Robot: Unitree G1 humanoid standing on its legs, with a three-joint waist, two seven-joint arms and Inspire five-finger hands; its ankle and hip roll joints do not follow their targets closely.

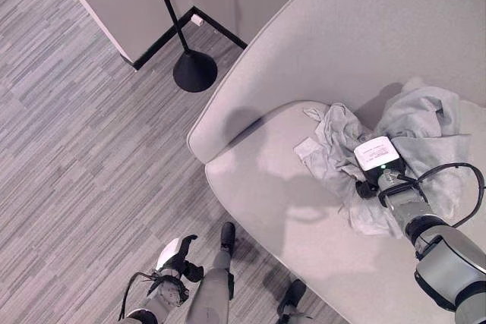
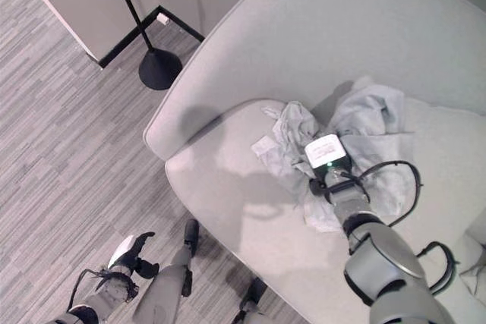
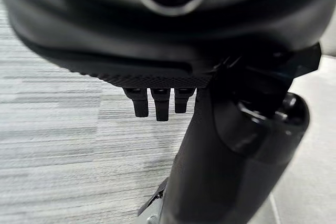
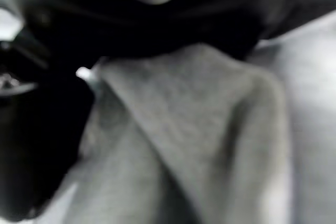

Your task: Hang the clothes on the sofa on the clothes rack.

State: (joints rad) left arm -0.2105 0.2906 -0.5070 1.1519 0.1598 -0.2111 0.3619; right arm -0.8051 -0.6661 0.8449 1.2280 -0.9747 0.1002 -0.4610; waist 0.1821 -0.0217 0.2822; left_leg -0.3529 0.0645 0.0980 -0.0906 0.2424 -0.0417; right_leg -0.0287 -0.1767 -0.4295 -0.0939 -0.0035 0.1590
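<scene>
Down on the sofa point(image 1: 304, 210) seat, my right hand point(image 2: 328, 176) is pressing into the crumpled grey clothes point(image 1: 425, 123); cloth is hiding my fingers, so I cannot tell whether they are closing. My left hand point(image 1: 176, 257) is hanging relaxed above the floor point(image 1: 68, 149), probably waiting, while the clothes rack point(image 1: 186, 58) is standing well apart.

Grey clothes point(image 2: 357, 130) lie crumpled on the sofa point(image 2: 243, 187). The right robot hand point(image 2: 328, 158) sits on them, fingers hidden. A rack base point(image 2: 159, 68) stands on the floor.
</scene>
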